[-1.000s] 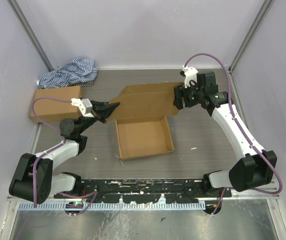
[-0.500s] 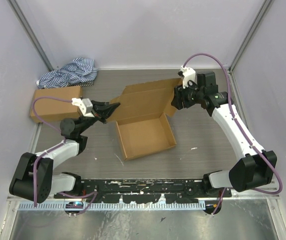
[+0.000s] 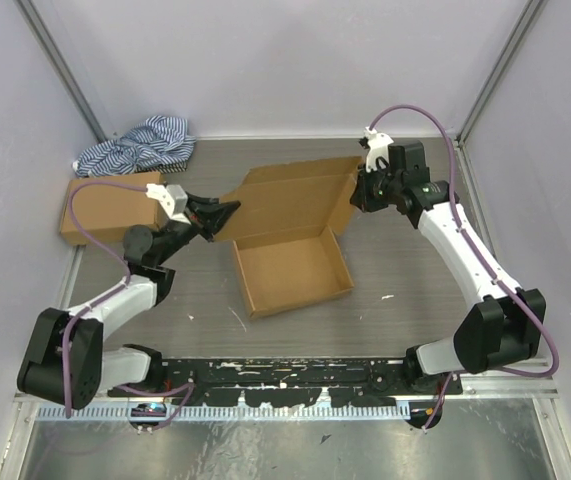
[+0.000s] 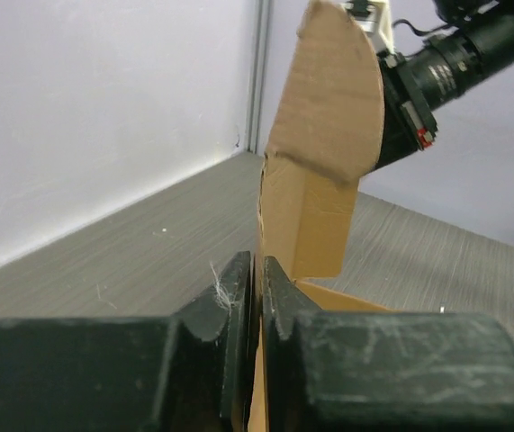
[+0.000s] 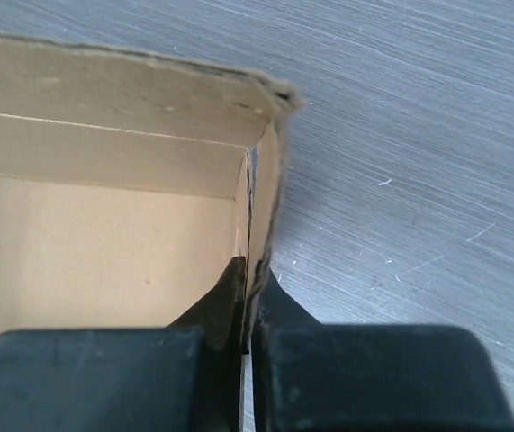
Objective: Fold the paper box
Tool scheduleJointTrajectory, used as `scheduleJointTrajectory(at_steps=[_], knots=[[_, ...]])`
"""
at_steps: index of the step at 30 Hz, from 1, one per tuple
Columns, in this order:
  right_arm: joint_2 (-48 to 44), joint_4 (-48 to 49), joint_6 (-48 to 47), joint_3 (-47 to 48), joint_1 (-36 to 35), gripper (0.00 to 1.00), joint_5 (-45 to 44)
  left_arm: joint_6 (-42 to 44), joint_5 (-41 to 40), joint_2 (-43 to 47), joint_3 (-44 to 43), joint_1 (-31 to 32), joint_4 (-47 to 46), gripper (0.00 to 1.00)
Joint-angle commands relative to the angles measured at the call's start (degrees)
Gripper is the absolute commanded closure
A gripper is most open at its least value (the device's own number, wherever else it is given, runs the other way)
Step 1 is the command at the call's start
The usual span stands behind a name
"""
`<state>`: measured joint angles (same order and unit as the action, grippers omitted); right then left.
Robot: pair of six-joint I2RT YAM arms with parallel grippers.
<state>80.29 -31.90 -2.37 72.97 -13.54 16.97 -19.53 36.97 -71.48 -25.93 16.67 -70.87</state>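
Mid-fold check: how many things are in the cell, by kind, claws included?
Cardboard boxes: 2 (paper box, small box)
Cloth: 1 (striped cloth)
Claws: 2 (left claw, right claw, each shut on the paper box)
Total: 5

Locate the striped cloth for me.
Top view: the striped cloth lies bunched in the far-left corner of the table, just behind the small closed cardboard box, left of the paper box.
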Motion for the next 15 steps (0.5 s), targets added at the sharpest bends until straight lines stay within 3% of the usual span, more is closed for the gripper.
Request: scheduleJointTrajectory(at_steps=[1, 4, 8, 15], knots=[[-4.2, 2.8, 4.7, 1.1, -0.7, 0.99, -5.5, -1.2, -5.2, 3.9, -5.8, 0.3, 15.8, 0.79], [-7.1, 4.0, 6.2, -1.2, -1.1, 0.99, -10.3, 1.7, -9.0, 6.5, -8.0, 0.4, 26.4, 0.73], [-9.3, 4.4, 7.3, -1.8, -1.6, 0.99, -12.8, 5.2, -11.5, 9.5, -8.5, 0.6, 31.7, 0.69], [-10.0, 1.5, 7.1, -0.9, -3.7, 0.99, -15.5, 11.4, -12.9, 9.9, -17.4, 0.6, 53.3, 0.67]])
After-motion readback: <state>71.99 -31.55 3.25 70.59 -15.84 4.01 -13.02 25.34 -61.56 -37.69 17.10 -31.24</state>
